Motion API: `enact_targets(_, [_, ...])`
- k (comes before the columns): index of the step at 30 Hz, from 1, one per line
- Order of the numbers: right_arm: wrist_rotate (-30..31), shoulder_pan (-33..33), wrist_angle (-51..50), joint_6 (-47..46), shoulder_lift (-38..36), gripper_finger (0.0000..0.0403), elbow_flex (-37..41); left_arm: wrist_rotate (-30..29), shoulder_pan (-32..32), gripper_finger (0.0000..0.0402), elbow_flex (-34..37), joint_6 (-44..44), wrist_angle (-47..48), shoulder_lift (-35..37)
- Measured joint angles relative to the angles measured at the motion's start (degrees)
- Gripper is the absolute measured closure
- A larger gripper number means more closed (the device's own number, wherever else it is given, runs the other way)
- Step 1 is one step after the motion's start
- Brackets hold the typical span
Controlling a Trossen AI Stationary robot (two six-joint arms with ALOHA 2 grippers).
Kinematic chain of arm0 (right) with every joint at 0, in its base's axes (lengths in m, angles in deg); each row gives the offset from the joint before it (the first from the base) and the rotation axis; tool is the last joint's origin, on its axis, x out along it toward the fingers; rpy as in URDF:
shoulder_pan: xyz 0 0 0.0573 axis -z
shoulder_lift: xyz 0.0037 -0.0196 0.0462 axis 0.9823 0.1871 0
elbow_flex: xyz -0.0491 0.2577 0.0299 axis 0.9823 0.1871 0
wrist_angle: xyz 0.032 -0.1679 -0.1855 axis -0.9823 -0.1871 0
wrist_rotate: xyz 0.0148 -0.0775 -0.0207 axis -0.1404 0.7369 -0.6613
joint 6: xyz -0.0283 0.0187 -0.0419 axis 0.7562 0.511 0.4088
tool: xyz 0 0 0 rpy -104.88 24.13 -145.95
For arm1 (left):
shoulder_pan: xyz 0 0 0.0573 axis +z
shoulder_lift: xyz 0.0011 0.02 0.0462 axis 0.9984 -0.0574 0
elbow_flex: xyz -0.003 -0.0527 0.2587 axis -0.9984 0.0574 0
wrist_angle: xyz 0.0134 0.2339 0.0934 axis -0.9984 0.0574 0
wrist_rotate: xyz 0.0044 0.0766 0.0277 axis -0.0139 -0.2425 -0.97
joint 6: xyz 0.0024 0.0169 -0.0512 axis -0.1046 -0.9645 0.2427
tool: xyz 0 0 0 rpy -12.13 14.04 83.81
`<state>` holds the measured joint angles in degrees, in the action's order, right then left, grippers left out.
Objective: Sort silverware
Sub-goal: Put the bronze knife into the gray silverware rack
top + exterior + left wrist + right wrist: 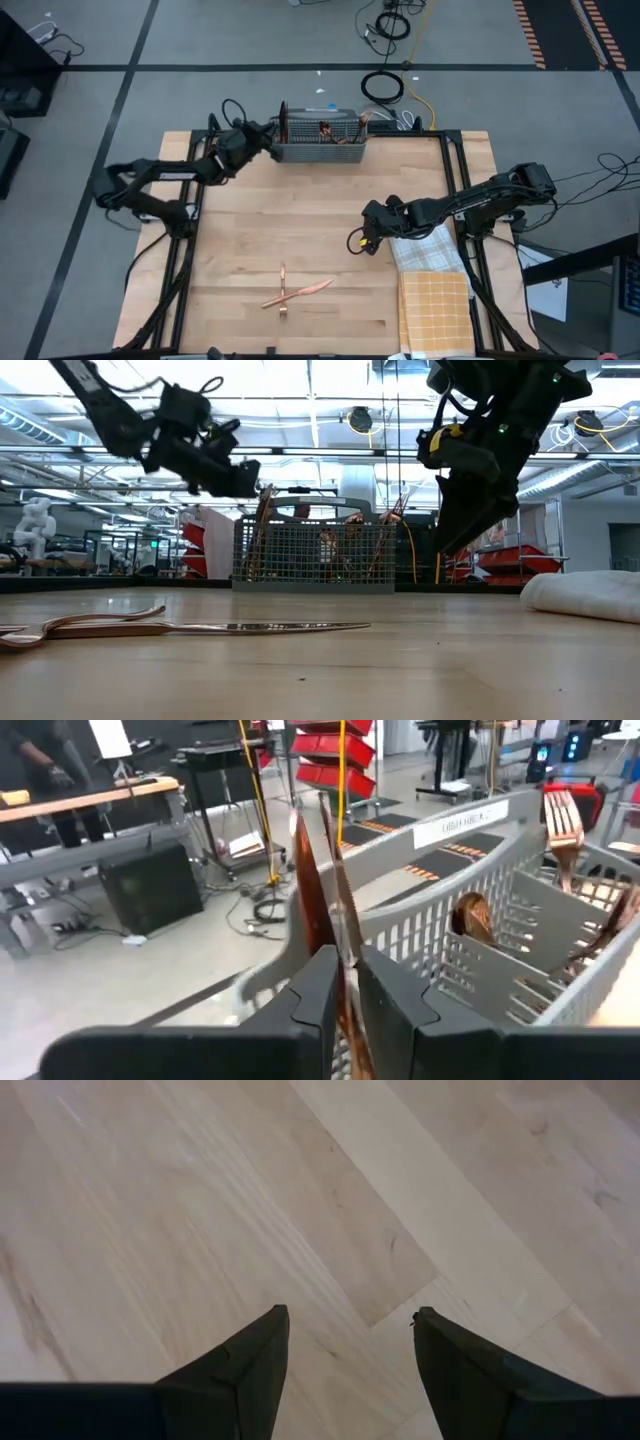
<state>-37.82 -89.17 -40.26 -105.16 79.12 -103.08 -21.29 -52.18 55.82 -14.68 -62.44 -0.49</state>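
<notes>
My left gripper [345, 990] pinches a thin, stiff, slippery knife [318, 880] over the caddy [318, 140]; grip looks loosening. Right gripper [345, 1345] hangs wide, empty, over bare table [300, 220]; remaining silverware [290, 292] I'd take mid-handle.

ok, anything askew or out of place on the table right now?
Only the leftovers: two copper pieces lie crossed over each other on the table's front part, far from the grey mesh caddy at the back edge. The left tool is at the caddy's end with copper pieces between its fingers. Nothing looks spilled or damaged.
</notes>
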Motion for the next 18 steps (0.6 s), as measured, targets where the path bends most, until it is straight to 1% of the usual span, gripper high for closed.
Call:
enact_targets(3, [-0.3,0.0,0.9,0.5,0.0,0.0202,0.0,1.0,-0.1,0.0349,0.0,-0.3,6.5,5.9])
enact_targets(5, [-1.5,0.0,1.8,1.5,0.0,0.0202,0.0,2.9,-0.5,0.0349,0.0,-0.3,10.1,9.8])
enact_targets(7, [-1.9,0.0,3.3,2.5,0.0,0.0202,0.0,5.6,-1.3,0.0349,0.0,0.0,14.2,13.6])
enact_targets(10, [-4.7,0.0,5.3,4.5,0.0,0.0202,0.0,11.3,-3.2,0.0349,0.0,3.5,21.1,19.3])
enact_targets(13, [-9.9,-0.4,9.8,9.6,0.0,0.0202,0.0,18.2,-5.4,0.0349,0.0,9.0,28.1,24.6])
enact_targets(15, [-12.8,-1.2,13.6,14.0,0.1,0.0202,-0.2,21.6,-7.1,0.0349,0.0,11.8,31.8,27.8])
enact_targets(18, [-13.6,-2.5,15.2,21.0,2.0,0.0202,-2.9,23.0,-10.0,0.0349,0.0,14.7,36.4,32.3])
